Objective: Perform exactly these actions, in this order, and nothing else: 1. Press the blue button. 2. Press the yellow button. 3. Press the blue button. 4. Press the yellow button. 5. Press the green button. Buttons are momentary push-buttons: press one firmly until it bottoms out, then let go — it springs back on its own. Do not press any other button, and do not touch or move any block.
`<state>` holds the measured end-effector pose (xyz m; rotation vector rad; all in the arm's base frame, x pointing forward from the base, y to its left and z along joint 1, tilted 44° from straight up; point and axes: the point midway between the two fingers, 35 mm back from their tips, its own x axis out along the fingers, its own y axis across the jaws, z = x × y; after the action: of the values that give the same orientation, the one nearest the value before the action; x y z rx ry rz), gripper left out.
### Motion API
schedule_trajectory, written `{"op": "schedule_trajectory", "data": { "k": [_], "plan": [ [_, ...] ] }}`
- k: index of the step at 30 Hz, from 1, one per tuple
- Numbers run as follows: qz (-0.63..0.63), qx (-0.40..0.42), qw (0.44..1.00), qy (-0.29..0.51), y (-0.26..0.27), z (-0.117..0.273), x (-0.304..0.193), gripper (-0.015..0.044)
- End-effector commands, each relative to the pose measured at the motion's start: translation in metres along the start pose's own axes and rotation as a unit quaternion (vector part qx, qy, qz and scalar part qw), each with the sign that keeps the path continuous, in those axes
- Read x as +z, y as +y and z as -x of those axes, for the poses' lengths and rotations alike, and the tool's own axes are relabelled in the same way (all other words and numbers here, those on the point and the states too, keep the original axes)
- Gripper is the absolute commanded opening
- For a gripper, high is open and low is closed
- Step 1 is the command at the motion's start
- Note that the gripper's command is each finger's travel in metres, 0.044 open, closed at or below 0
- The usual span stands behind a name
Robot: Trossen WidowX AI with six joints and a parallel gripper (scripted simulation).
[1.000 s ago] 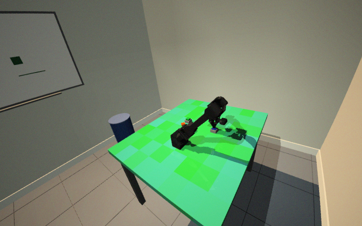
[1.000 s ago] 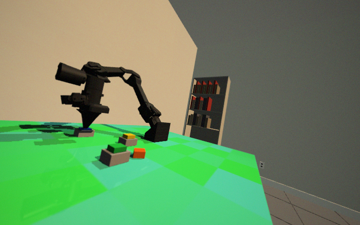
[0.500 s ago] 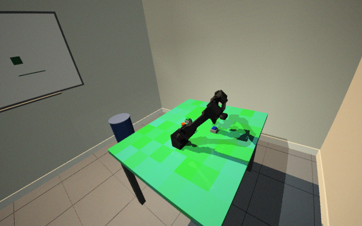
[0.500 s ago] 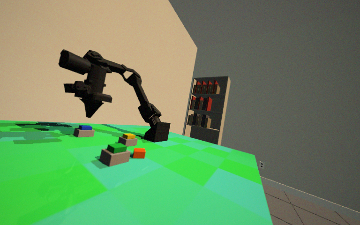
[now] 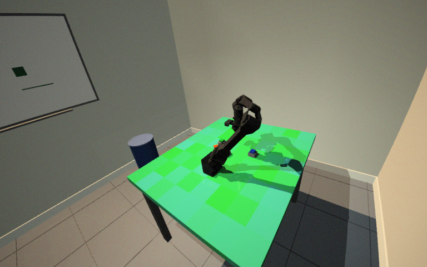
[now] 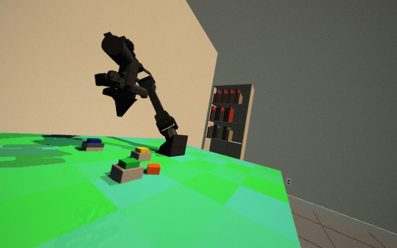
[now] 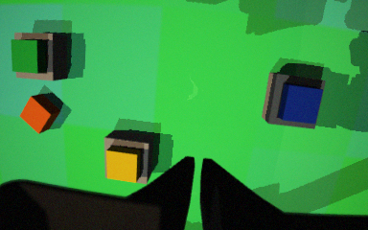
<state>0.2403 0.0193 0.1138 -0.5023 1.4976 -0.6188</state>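
Note:
My gripper [image 6: 120, 115] [image 7: 197, 166] is shut, with nothing between its fingertips, and hangs high above the table, touching no button. In the wrist view its tips appear between the yellow button [image 7: 122, 166] [image 6: 142, 150] at the left and the blue button [image 7: 302, 103] [image 6: 94, 140] [image 5: 252, 151] at the right. The green button [image 7: 25, 57] [image 6: 128, 163] [image 5: 222, 141] is at the upper left of the wrist view. All three caps stand raised on their grey bases. The yellow button is hidden behind the arm in the top view.
An orange block [image 7: 35, 114] [image 6: 153, 169] [image 5: 215, 146] lies close to the green button, on the yellow button's side. The arm's base [image 5: 211, 164] [image 6: 177, 145] stands on the green checkered table [image 5: 233, 204] [image 6: 204, 213]. A bookshelf [image 6: 247, 122] and a blue bin [image 5: 144, 154] stand beyond the table.

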Motion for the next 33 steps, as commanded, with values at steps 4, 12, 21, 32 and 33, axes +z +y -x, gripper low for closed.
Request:
{"op": "schedule_trajectory", "data": {
  "k": [4,12,21,32,33],
  "plan": [
    [0.003,-0.016,1.000,0.009,0.072,-0.008,-0.058,0.0020],
    [0.002,-0.017,1.000,0.008,0.073,-0.053,-0.060,0.0020],
    [0.002,-0.018,1.000,0.008,0.071,-0.074,-0.061,0.0020],
    [0.002,-0.018,1.000,0.008,0.070,-0.092,-0.061,0.0020],
    [0.002,-0.018,1.000,0.008,0.070,-0.093,-0.061,0.0020]
  ]
}}
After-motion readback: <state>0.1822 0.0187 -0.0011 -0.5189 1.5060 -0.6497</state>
